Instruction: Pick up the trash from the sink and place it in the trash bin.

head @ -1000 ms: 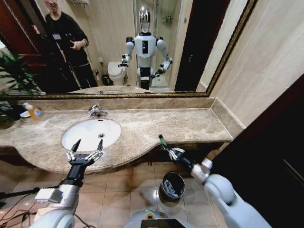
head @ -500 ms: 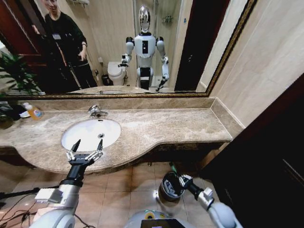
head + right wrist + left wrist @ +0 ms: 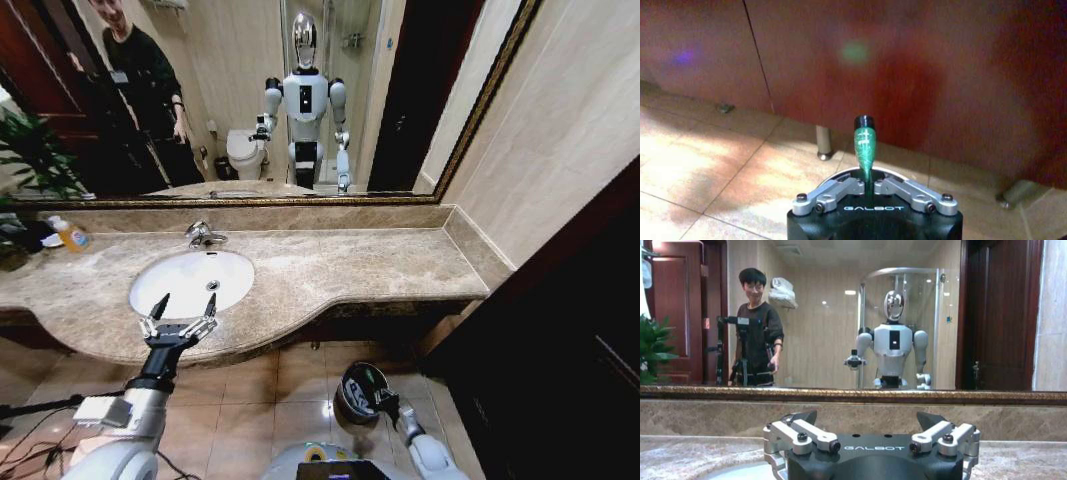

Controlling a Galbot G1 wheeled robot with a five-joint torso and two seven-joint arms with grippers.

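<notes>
Right gripper [image 3: 867,186] had its jaws clamped narrow on one small green tube with a black cap [image 3: 863,142], held by the tail end. The tube's long axis ran straight out from the jaws, cap end leading.

In the head view the right gripper [image 3: 385,400] sat low by the floor, at the near rim of the small round dark metal trash bin with a shiny rim [image 3: 347,383]. The bin's black opening lay just beyond and below the jaws, so the release looked close; right arm was clearly nearer the bin.

Left gripper [image 3: 182,313] hovered with jaws spread wide, holding nothing, at the near edge of the white oval sink basin [image 3: 190,280]; one chrome tap [image 3: 203,236] behind it.

Counted: one tube, one bin, one sink. No trash was made out in the basin.
</notes>
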